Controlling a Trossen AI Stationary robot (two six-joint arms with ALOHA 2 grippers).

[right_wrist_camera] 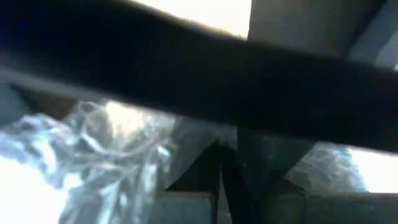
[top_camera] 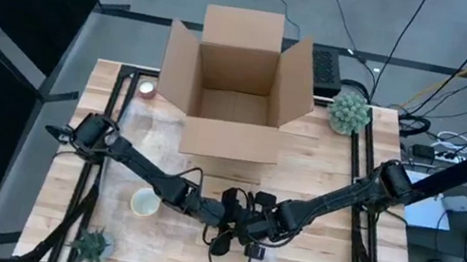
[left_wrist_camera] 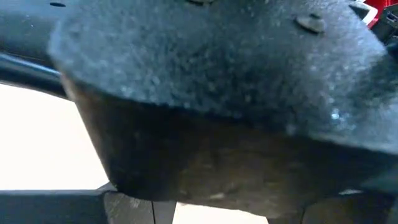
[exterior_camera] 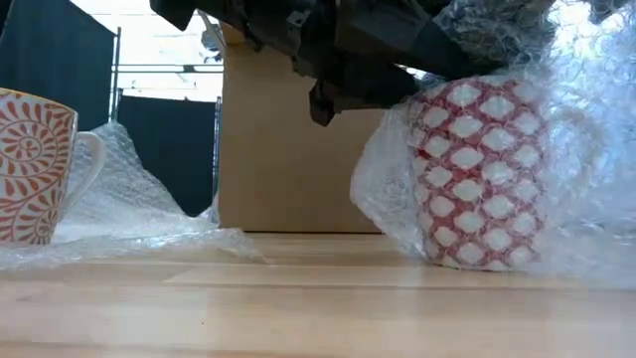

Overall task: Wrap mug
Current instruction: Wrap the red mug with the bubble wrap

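A red-and-white patterned mug [exterior_camera: 477, 174] stands upright on the table, swathed in clear bubble wrap [exterior_camera: 586, 149]. My left gripper [top_camera: 233, 218] and my right gripper [top_camera: 260, 224] meet directly above it at the table's near middle and hide it in the high view. In the right wrist view my right gripper [right_wrist_camera: 219, 174] is shut, with wrap on both sides of it. A dark surface close to the lens fills the left wrist view. A second mug with orange swirls [exterior_camera: 30, 169] stands to the left on its base, on more wrap [exterior_camera: 129, 199]. My right gripper is shut on the bubble wrap [right_wrist_camera: 186, 155] above the red-and-white mug, coming at it from above and from the table's right. Which edge or how many layers it holds cannot be told. The wrap drapes down around the mug, which stands on the table.
An open cardboard box [top_camera: 235, 93] stands at the table's far middle, close behind the grippers. A potted plant [top_camera: 350, 111] is at the far right, another plant [top_camera: 91, 246] at the near left corner, and a small red-rimmed object [top_camera: 146, 89] left of the box.
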